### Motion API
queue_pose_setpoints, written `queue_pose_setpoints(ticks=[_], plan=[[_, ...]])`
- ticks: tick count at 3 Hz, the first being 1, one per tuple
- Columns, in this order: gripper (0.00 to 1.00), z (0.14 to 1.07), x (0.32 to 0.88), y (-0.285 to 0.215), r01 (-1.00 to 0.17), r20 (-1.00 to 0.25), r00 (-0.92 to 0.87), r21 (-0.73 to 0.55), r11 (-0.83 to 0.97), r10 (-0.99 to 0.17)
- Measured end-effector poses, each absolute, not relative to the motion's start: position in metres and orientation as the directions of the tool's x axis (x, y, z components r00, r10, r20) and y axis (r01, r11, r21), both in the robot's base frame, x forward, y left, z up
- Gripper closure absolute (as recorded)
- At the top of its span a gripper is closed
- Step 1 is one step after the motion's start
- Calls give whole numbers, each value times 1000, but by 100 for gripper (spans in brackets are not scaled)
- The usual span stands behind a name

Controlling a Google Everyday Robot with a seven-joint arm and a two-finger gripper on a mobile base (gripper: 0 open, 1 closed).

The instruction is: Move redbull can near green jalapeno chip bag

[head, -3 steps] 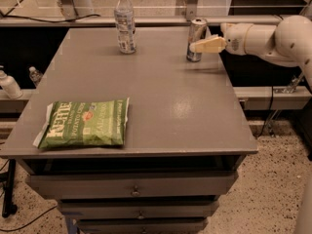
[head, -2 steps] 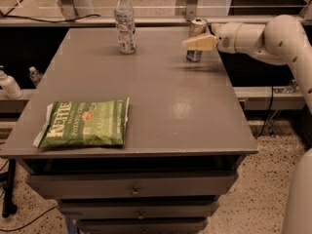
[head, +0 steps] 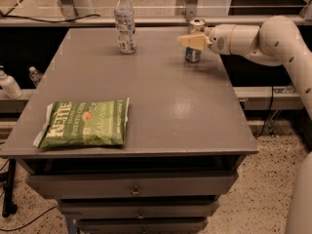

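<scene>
Slim silver-blue redbull can [head: 193,55] on grey table [head: 161,96], cream gripper [head: 187,40] across its middle; flat green jalapeno chip bag [head: 85,123] well apart.

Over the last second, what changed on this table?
The gripper moved left in the picture, from beside the redbull can to across its middle. It is unclear whether it holds the can. The can stands in about the same far-right spot. The green jalapeno chip bag and the plastic bottle stayed put.
</scene>
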State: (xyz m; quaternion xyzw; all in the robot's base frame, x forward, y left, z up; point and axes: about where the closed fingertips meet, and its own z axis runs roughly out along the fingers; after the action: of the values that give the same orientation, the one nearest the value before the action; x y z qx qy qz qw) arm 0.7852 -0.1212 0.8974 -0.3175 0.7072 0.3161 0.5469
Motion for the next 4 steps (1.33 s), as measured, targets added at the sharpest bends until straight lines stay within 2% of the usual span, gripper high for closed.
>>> queue_pose_setpoints(ticks=[1, 2, 3, 4], plan=[[66, 904, 764, -115, -808, -975, -205, 121, 577, -81], [87, 918, 744, -105, -826, -979, -192, 122, 550, -72], [100, 937, 714, -84, -858, -989, -138, 91, 505, -56], [100, 939, 677, -38, -901, -996, -67, 36, 433, -58]])
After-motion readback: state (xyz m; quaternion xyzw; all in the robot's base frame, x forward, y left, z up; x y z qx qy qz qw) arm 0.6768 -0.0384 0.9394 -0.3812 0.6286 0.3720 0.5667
